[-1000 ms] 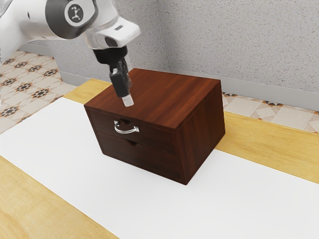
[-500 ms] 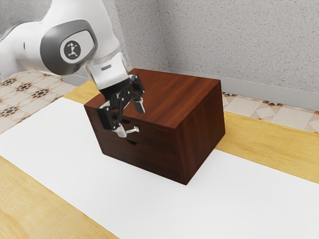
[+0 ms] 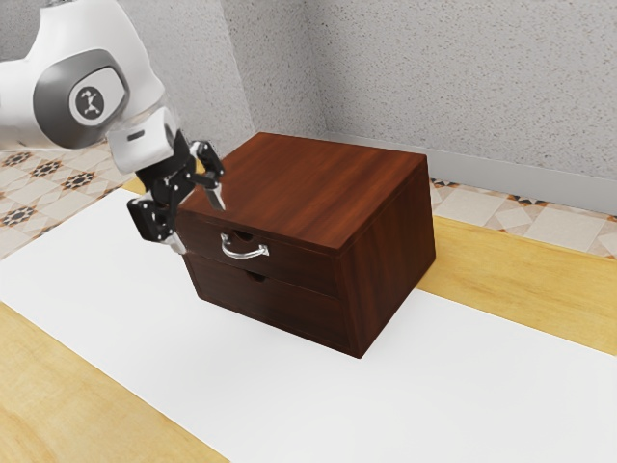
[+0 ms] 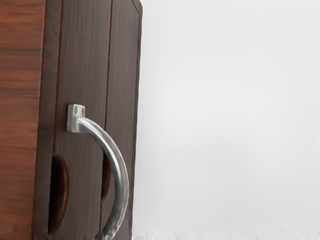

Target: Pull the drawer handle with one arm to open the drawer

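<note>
The drawer handle (image 3: 244, 249), a curved metal bar, is seen on the upper drawer (image 3: 301, 262) of a dark wooden cabinet (image 3: 318, 183) near the middle of the counter (image 3: 521, 280). The drawer front is seen flush with the cabinet face, so the drawer is judged not yet opened.

The pincer (image 3: 200, 226) is shown at about nine o'clock of the handle in the exterior view, just off the cabinet's front corner. Its two fingers are spread wide and nothing is held between them. A second ago it was poised above the cabinet top with its fingers together. Half a second ago it had been lowered, spread, to the handle itself. Now it has been carried back toward nine o'clock and the handle has been left uncaught. In the wrist view the handle (image 4: 107, 165) is seen side-on, standing clear of the drawer front (image 4: 80, 75), with a gap behind it into which a finger could be hooked.

A fresh approach is thought to be needed before any pull. Open room is offered by the white mat (image 3: 289, 386) from six to eight o'clock of the cabinet, where the drawer would travel. The wall (image 3: 434, 77) closes the scene at twelve o'clock.
</note>
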Motion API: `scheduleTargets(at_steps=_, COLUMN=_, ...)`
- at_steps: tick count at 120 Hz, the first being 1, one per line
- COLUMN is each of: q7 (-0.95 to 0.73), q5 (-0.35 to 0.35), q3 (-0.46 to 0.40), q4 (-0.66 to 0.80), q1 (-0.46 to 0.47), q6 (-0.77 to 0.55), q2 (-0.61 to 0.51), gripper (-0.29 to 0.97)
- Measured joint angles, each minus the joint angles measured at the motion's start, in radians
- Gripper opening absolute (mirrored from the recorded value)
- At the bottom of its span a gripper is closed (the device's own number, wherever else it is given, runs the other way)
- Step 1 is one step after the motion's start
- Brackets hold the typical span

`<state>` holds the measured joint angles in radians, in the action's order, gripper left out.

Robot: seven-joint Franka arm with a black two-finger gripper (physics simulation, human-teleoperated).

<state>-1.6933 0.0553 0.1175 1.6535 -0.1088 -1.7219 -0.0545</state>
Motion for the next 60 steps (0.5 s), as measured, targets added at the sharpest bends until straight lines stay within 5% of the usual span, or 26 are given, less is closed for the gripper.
scheduleTargets(at_steps=60, q7=-0.101, q5=0.0, q3=0.001, q4=0.153, q1=0.052, q6=-0.137, q2=-0.085, gripper=0.68)
